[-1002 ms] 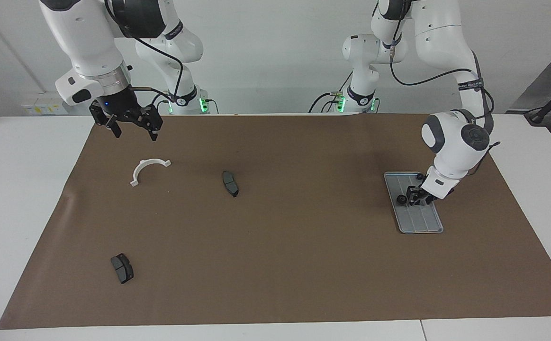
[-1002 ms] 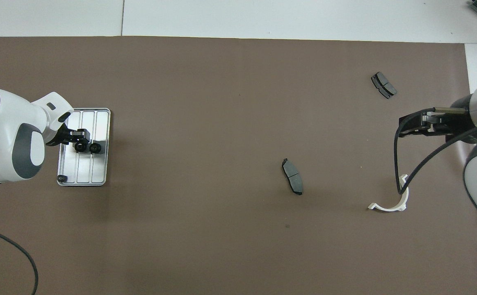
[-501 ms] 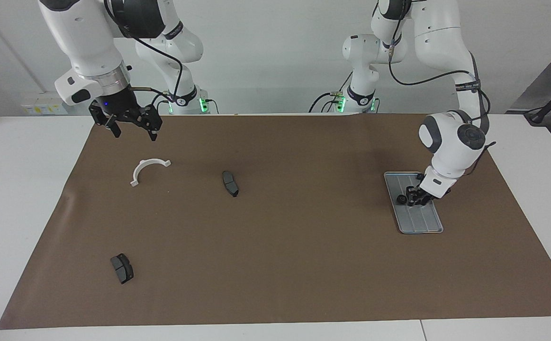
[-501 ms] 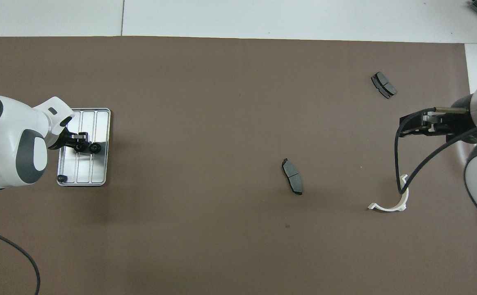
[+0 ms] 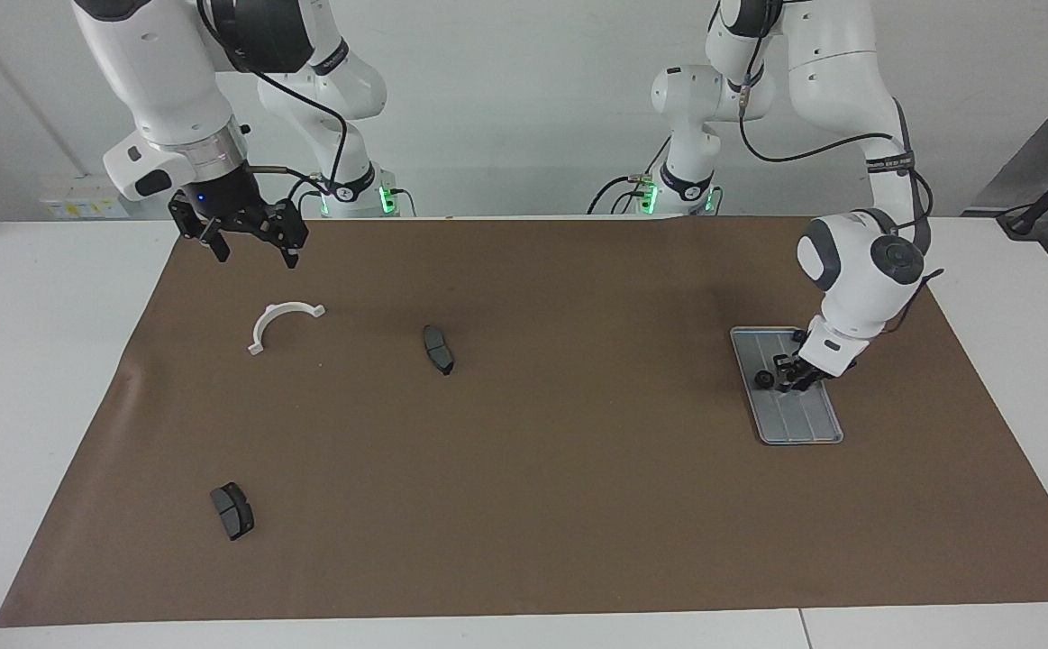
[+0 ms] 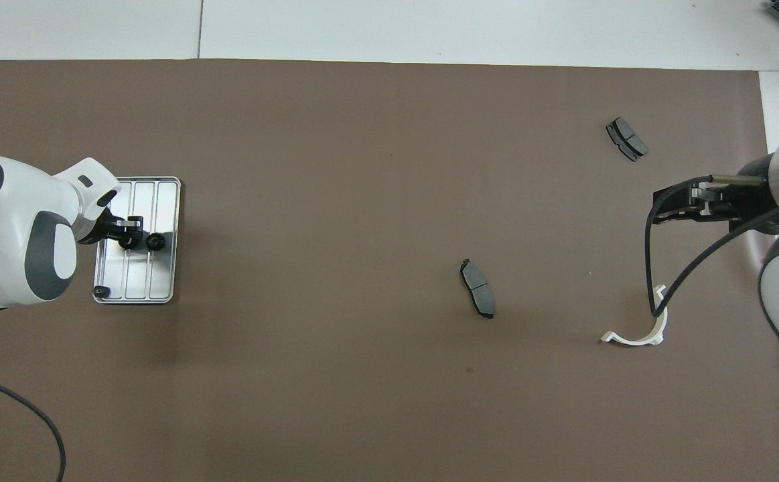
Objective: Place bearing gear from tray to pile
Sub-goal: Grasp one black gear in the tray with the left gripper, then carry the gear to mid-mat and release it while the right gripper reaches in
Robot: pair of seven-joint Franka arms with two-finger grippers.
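The grey-blue tray (image 5: 803,424) (image 6: 155,281) lies at the left arm's end of the table. Small black bearing gears lie on it: one (image 5: 762,379) (image 6: 155,242) at mid-tray, one (image 5: 798,335) (image 6: 100,291) at the corner nearest the robots. My left gripper (image 5: 794,380) (image 6: 129,234) is low over the tray, right at a third gear (image 6: 128,242). The pile lies at the right arm's end: a white bracket (image 5: 280,320) (image 6: 637,331) and two dark pads (image 5: 438,349) (image 6: 477,288), (image 5: 232,510) (image 6: 626,138). My right gripper (image 5: 249,239) (image 6: 677,207) hangs open and empty, above the mat close to the bracket.
A brown mat (image 5: 578,469) covers most of the white table. The pile's parts lie far apart on it. Black cables hang from both arms.
The left arm's wrist has shifted slightly over the tray, and the gear at its gripper moved a little with it. The right arm has not moved.
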